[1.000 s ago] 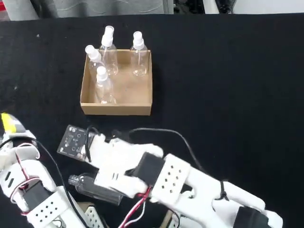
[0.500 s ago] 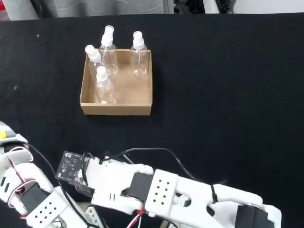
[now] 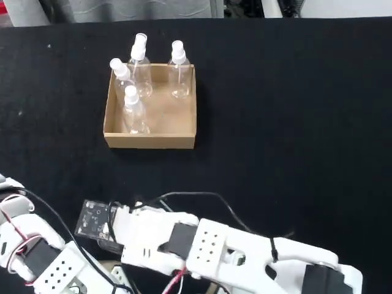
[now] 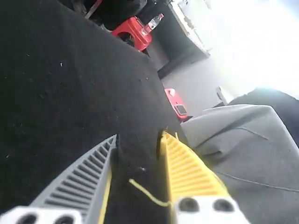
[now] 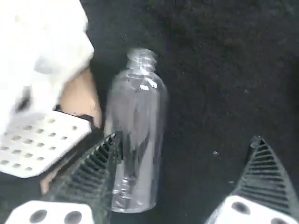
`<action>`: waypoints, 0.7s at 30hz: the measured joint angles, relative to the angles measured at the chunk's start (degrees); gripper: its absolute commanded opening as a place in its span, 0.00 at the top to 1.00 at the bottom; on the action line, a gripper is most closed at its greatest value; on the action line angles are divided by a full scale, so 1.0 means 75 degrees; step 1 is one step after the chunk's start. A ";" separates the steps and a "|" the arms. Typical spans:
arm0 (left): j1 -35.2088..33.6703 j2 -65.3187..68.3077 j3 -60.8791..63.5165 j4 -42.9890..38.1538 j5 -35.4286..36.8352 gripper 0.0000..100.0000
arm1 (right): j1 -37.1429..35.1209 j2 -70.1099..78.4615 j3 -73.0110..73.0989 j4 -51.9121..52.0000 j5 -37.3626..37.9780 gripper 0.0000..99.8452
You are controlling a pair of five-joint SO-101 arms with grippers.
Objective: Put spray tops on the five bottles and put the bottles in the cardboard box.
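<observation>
1. The cardboard box [image 3: 150, 139] sits on the black table [image 3: 294, 122], at the far left in the high view, well apart from both arms.
2. Four capped bottles [image 3: 178, 76] stand upright inside the box, each with a white spray top. Three are along the back wall and one is nearer the left wall, further forward.
3. The fifth bottle [image 5: 135, 154] is clear and has no top, only a bare threaded neck. It lies on its side on the table cloth under your right arm [image 3: 214, 245].
4. Your right gripper [image 5: 187, 140] has its jaws spread wide and grips nothing. The fifth bottle lies between them, close against one finger [image 5: 100, 163] and well apart from the other. You cannot tell from the right wrist view whether that finger touches the bottle.
5. The right arm stretches along the near edge of the table in the high view, with its wrist end toward the left.
6. Your left gripper [image 4: 138, 137] has one grey finger and one yellow finger. There is a narrow gap between them with nothing in it, and bare black cloth lies below.
7. Your left arm [image 3: 43, 263] is at the near left corner of the table.
8. A white perforated arm part [image 5: 32, 140] sits just beside the fifth bottle, on the side away from the open jaw space.
</observation>
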 measured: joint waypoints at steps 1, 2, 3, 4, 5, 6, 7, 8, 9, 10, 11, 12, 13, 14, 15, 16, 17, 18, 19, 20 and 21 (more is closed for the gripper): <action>0.0000 0.0000 0.0000 0.0000 0.0000 0.87 | 0.0094 0.0211 -0.0012 0.0000 0.0012 0.64; 0.0000 0.0000 0.0000 0.0000 0.0012 0.87 | 0.0152 0.0422 -0.0117 0.0000 0.0012 0.64; 0.0000 0.0000 0.0000 0.0000 0.0012 0.87 | 0.0164 0.0645 -0.0293 0.0000 0.0012 0.64; 0.0000 0.0000 0.0000 0.0000 0.0023 0.87 | 0.0164 0.0856 -0.0469 0.0035 0.0012 0.64; 0.0000 0.0000 0.0000 0.0000 0.0047 0.87 | 0.0164 0.1078 -0.0680 0.0141 0.0023 0.64; 0.0000 0.0000 0.0000 0.0000 0.0059 0.87 | 0.0176 0.1289 -0.0879 0.0246 0.0035 0.64; 0.0000 0.0000 0.0000 0.0000 0.0059 0.87 | 0.0176 0.1500 -0.1078 0.0340 0.0035 0.64; 0.0000 0.0000 0.0000 0.0000 0.0059 0.87 | 0.0176 0.1700 -0.1254 0.0399 0.0035 0.64; 0.0000 0.0000 0.0000 0.0000 0.0059 0.87 | 0.0199 0.1864 -0.1407 0.0469 0.0035 0.64; 0.0000 0.0000 0.0000 0.0000 0.0059 0.87 | 0.0223 0.1981 -0.1524 0.0539 0.0035 0.64; 0.0000 0.0000 0.0000 0.0000 0.0059 0.87 | 0.0246 0.2098 -0.1653 0.0610 0.0035 0.64; 0.0000 0.0000 0.0000 0.0000 0.0059 0.87 | 0.0270 0.2227 -0.1770 0.0680 0.0035 0.64; 0.0000 0.0000 0.0000 0.0000 0.0059 0.87 | 0.0270 0.2344 -0.1875 0.0738 0.0035 0.64; 0.0000 0.0000 0.0000 0.0000 0.0059 0.87 | 0.0270 0.2450 -0.1969 0.0797 0.0035 0.64; 0.0000 0.0000 0.0000 0.0000 0.0059 0.87 | 0.0270 0.2520 -0.2040 0.0832 0.0035 0.64; 0.0000 0.0000 0.0000 0.0000 0.0059 0.87 | 0.0270 0.2579 -0.2063 0.0844 0.0035 0.64; 0.0000 0.0000 0.0000 0.0000 0.0059 0.87 | 0.0270 0.2731 -0.2063 0.0856 0.0035 0.64; 0.0000 0.0000 0.0000 0.0000 0.0059 0.87 | 0.0258 0.2790 -0.2051 0.0938 0.0035 0.64; 0.0000 0.0000 0.0000 0.0000 0.0059 0.87 | 0.0258 0.2825 -0.2028 0.0973 0.0047 0.64; 0.0000 0.0000 0.0000 0.0000 0.0059 0.87 | 0.0270 0.2813 -0.2051 0.0961 0.0047 0.64; 0.0000 0.0000 0.0000 0.0000 0.0059 0.87 | 0.0258 0.2813 -0.2051 0.1020 0.0047 0.64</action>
